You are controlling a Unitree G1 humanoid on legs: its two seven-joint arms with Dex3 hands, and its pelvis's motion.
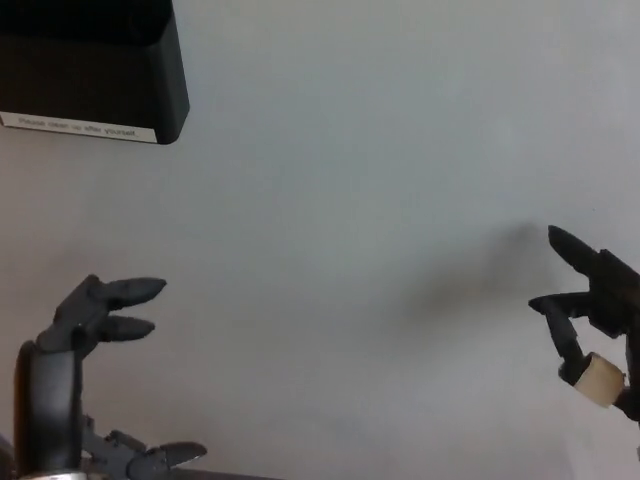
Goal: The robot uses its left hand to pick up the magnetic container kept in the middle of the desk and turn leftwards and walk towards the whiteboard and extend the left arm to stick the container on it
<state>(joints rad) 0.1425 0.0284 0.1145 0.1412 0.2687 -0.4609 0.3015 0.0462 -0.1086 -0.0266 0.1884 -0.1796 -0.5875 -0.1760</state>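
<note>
1. Left robot hand (90, 320) is nearest, low at the left, fingers spread, holding nothing.
2. Right robot hand (590, 300), at the right edge, is likewise spread and empty.
3. One pale surface (350, 200) fills the view.
4. One black container (90, 70) with a white label (80, 127) sits top left, well apart from both hands; its contents are hidden.

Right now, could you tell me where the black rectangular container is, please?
In the head view, the black rectangular container sits top left against the white surface, above the empty left hand.
</note>
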